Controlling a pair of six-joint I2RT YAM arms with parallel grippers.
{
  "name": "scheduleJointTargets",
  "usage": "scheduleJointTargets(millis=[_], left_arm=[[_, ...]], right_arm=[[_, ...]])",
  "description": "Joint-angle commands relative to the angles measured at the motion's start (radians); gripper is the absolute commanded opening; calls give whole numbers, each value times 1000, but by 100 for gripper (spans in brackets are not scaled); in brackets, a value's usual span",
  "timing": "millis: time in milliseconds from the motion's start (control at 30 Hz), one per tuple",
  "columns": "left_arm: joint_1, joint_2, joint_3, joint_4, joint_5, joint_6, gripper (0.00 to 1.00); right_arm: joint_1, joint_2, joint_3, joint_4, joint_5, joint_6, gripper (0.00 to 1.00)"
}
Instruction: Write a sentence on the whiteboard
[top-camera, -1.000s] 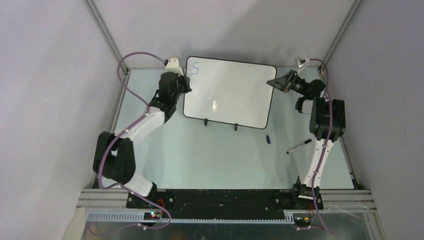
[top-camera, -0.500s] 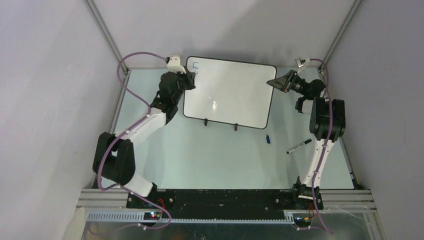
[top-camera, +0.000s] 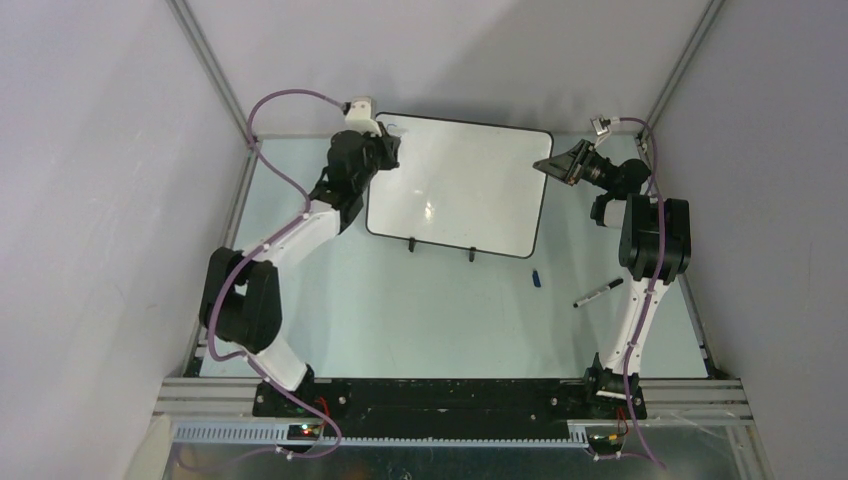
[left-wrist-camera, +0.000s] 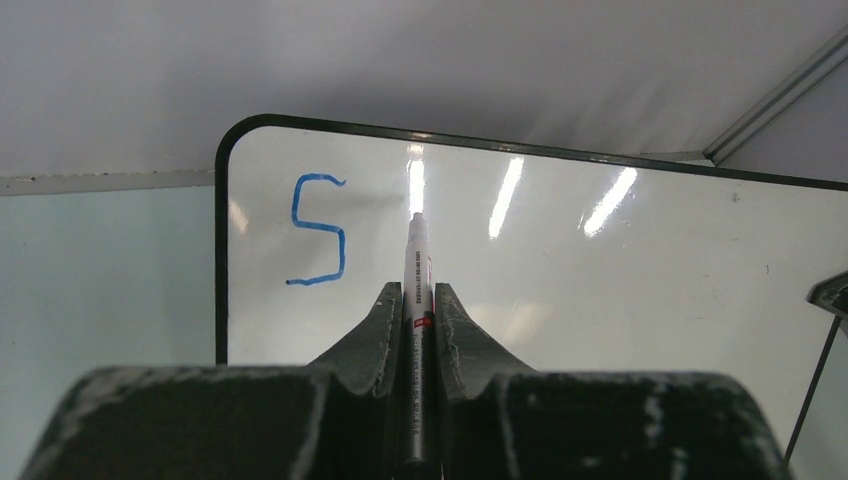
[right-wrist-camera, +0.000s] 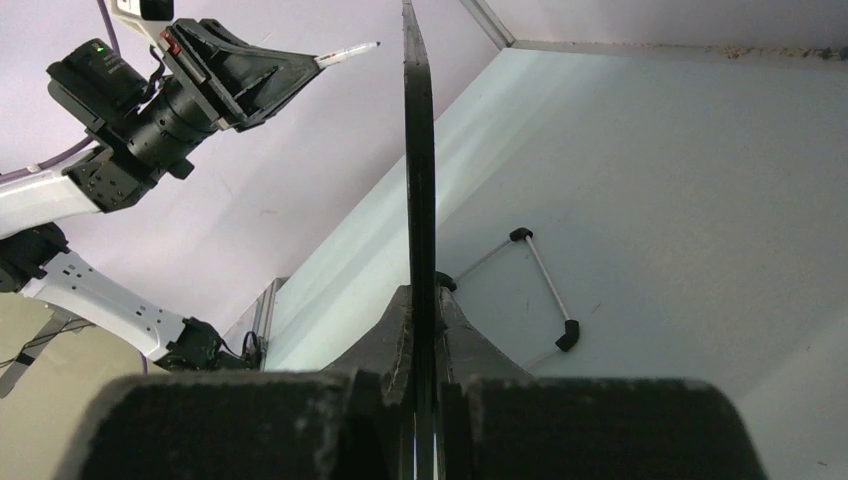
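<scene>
Marker (left-wrist-camera: 417, 262) clamped in the left gripper (left-wrist-camera: 411, 292) points far, tip just right of the blue S (left-wrist-camera: 318, 231); right gripper (right-wrist-camera: 421, 300) pinches the whiteboard (left-wrist-camera: 620, 290) at its right edge.

A robot lab: aluminium-framed, plain-walled test enclosure (top-camera: 203, 57).

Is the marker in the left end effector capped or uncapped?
Uncapped: the marker shows a bare tip beside the blue S on the whiteboard.

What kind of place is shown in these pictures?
Probably a robotics lab test cell: plain walls on an aluminium frame enclose a table, with the left arm and the right arm bolted at its near edge.
</scene>
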Motion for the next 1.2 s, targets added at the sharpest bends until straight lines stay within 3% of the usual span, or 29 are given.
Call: scheduleJointTargets(millis=[0,1167], left_arm=[[-6,29,72,-26,15,-6,0],[-6,72,139,-121,-32,7,0]], right_arm=[[13,-59,-1,51,-34,11,0],[12,-60,-1,51,-37,10,0]])
